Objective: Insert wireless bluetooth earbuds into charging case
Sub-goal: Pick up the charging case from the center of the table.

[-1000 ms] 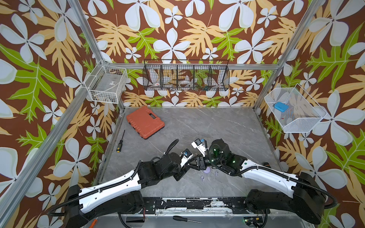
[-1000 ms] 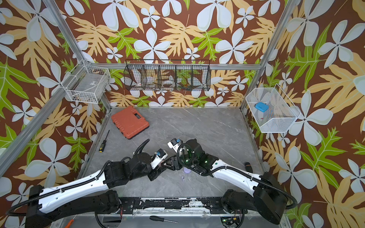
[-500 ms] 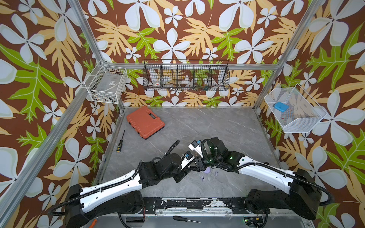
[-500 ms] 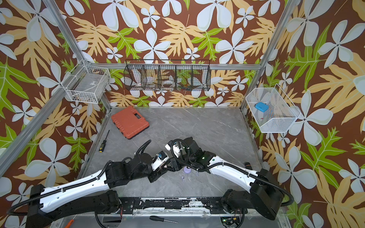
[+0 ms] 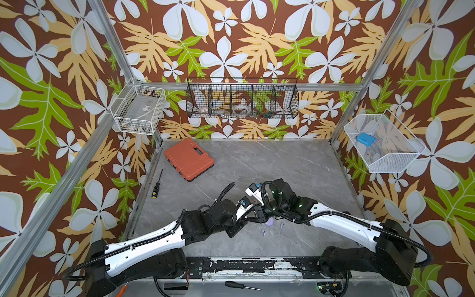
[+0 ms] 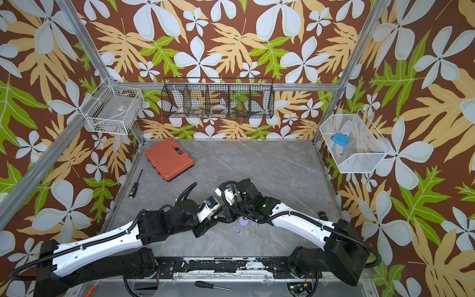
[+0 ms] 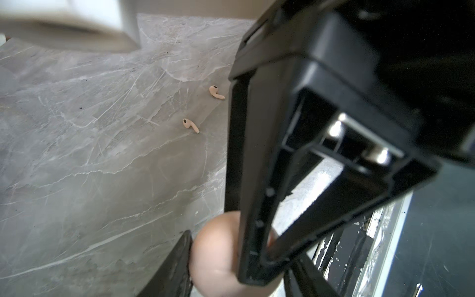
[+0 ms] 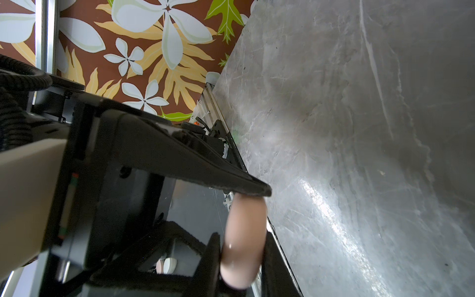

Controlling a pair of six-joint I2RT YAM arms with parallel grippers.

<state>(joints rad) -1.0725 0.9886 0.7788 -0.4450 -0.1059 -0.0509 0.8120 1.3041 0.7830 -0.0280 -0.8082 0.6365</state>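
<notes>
A pale pink round charging case [image 7: 218, 254] hangs well above the table, front centre. My left gripper [image 7: 231, 257] is shut on its round rim. My right gripper [image 8: 243, 257] meets it from the other side, and its fingers [image 8: 213, 257] press the case [image 8: 244, 239] seen edge-on. In both top views the two grippers [image 5: 253, 218] hide this case. A lavender case [image 5: 268, 221] lies on the table beside them, with two tiny pale earbuds [image 5: 282, 225] [image 5: 264, 232] close by. Two stemmed earbuds [image 7: 216, 92] [image 7: 190, 125] lie loose beyond my left fingers and look pale pink there.
An orange tool case [image 5: 189, 159] lies at the back left and a screwdriver [image 5: 156, 186] by the left edge. Wire baskets [image 5: 241, 99] hang on the walls, one white [image 5: 383, 144] with a blue thing inside. Another screwdriver [image 5: 239, 285] rests on the front rail.
My right gripper's jaws have closed round the pink case. The left arm has held still.
</notes>
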